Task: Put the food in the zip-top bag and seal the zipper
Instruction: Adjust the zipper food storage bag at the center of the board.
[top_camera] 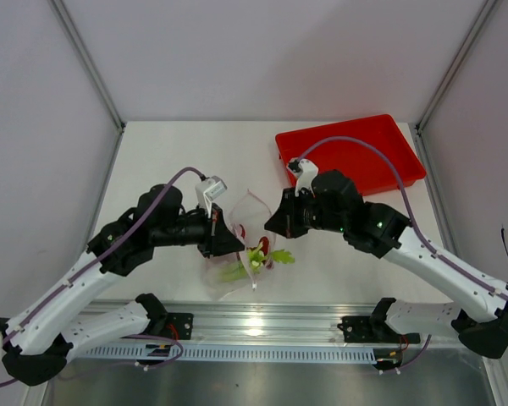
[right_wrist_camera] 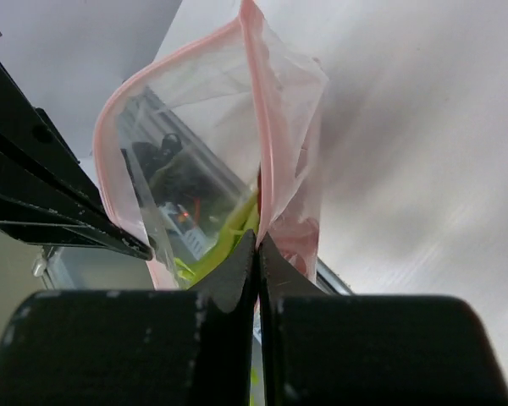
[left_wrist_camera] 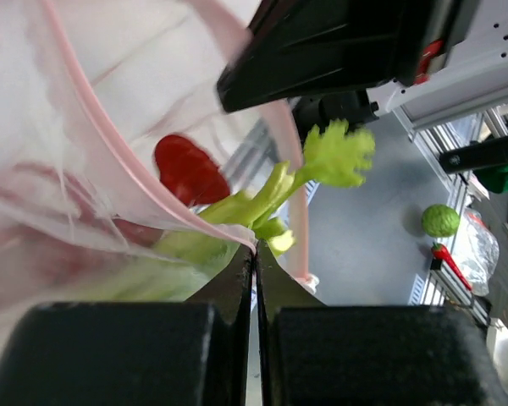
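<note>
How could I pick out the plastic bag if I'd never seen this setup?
Start at the white table, with the red tray at its far right. Nearer and left of it, the left end effector and right end effector pinch the zip-top bag between them. It is the only clear, floppy thing, pink-rimmed, with a green stalk poking out.

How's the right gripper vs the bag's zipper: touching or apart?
Touching. Right wrist view: the right gripper has its fingers shut on the zip-top bag's pinkish zipper, which runs straight down into their closed tips.
</note>
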Robot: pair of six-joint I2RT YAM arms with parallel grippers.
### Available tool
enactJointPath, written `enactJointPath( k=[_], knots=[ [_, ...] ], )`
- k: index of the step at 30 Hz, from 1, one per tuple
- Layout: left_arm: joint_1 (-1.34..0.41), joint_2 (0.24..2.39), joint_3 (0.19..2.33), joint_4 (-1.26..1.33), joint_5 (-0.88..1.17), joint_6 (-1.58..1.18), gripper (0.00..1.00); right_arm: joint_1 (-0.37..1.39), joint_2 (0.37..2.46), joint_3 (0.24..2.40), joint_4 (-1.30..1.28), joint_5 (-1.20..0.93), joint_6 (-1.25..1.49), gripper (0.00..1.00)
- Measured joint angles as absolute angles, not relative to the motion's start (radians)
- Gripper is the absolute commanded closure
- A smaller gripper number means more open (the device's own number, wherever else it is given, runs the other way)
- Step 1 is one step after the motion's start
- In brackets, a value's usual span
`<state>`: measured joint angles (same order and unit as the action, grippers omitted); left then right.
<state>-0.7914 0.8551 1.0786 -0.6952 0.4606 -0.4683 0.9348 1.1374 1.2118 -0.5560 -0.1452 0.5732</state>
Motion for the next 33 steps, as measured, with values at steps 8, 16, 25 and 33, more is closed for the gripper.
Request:
enactJointPath(
  k=[8, 16, 25, 33],
  knots=[
    [-0.789, 0.814, 1.202, -0.730, 0.342, -0.452, 1.00, 0.885, 1.213, 1.435, -0.743, -0.143, 0.502, 1.00],
    [-0.786, 0.820, 1.376, -0.809, 0.303, -0.424, 0.99, 0.864, 1.333, 1.608, -0.827, -0.168, 0.466, 1.00],
    [-0.783, 0.876, 1.364, -0.871, 0.309, -0.410, 0.99, 0.822, 1.332, 1.437, -0.765, -0.278, 0.477, 1.00],
    [-0.783, 0.888, 1.151, -0.803, 0.379, -0.430, 0.99, 0.822, 1.323, 1.229, -0.741, -0.297, 0.508, 0.62]
  ],
)
